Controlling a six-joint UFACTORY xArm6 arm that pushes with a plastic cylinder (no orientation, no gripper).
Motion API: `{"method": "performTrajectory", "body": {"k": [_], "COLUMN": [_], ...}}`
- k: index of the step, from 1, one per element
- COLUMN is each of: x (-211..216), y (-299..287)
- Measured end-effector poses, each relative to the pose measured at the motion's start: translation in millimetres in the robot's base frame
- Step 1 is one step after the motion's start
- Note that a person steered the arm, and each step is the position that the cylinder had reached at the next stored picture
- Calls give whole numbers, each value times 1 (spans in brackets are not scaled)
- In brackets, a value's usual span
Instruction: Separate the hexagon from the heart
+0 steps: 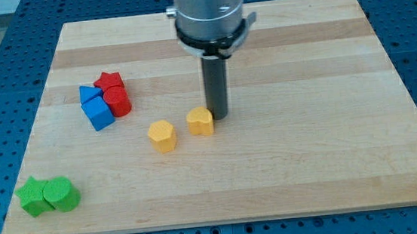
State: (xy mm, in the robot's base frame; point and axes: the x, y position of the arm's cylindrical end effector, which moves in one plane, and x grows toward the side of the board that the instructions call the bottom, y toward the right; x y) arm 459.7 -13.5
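A yellow hexagon lies near the board's middle. A yellow heart lies just to its right with a small gap between them. My tip stands at the heart's right side, touching or almost touching it. The rod rises from there to the arm's grey end at the view's top.
A cluster of a red star, a red cylinder and two blue blocks sits at the left. A green star and a green cylinder lie at the bottom left corner of the wooden board.
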Motion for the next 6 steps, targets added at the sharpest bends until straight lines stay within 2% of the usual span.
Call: {"method": "performTrajectory", "body": {"k": [3, 6], "x": [13, 14], "y": [-67, -195]}}
